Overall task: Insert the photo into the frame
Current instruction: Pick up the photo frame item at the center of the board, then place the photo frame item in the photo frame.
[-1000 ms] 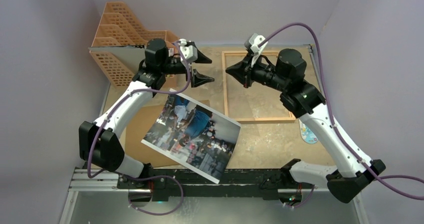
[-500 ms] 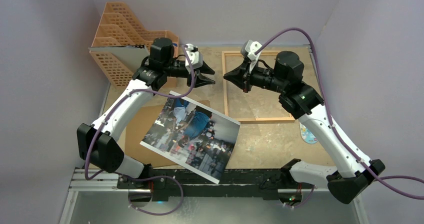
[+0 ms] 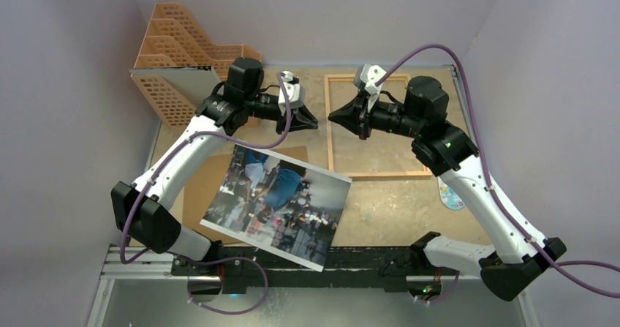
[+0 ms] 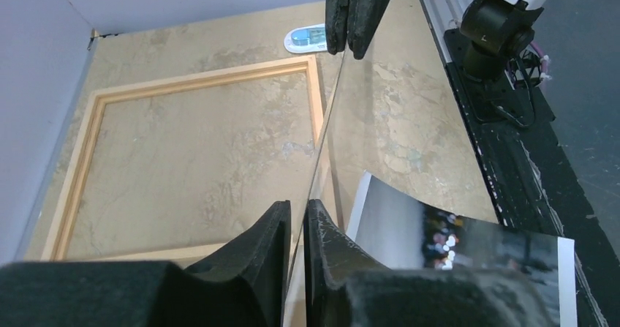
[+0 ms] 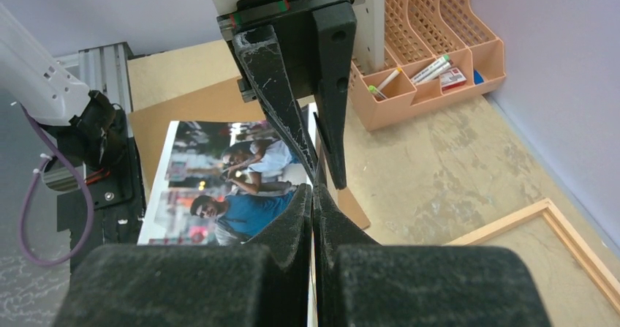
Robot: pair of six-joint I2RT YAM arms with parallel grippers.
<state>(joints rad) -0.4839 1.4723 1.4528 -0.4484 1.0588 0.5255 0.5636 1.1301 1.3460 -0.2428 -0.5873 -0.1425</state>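
Spotter: Table [image 3: 380,203], tan and mottled. Orange file rack [image 3: 175,56] at far left corner, pens [image 5: 431,67] lying in one low slot.

Recorder: Frame?

Spotter: Light-wood frame [image 3: 380,173] flat on table, far right. Table surface shows through its opening.

Recorder: Photo position?

Spotter: Photo [image 3: 281,199] outside frame, print side up, skewed, centre-left and toward near edge. Left part lies over brown backing board [image 3: 194,195]; near corner reaches over black base rail [image 3: 365,257]. Photo's edge meets frame's near-left corner.

Recorder: End effectors?

Spotter: Both raised, tips facing each other by frame's left rail. Left end effector [image 3: 307,118] closing on one edge of clear pane [image 4: 327,137]. Right end effector [image 3: 335,116] clenched on opposite edge. Pane off the table, seen edge-on as a thin line running from one pair of fingers to the other.

Recorder: Anything smaller?

Spotter: Blue-and-white oval object [image 3: 451,194] on table, just right of frame's near-right corner.
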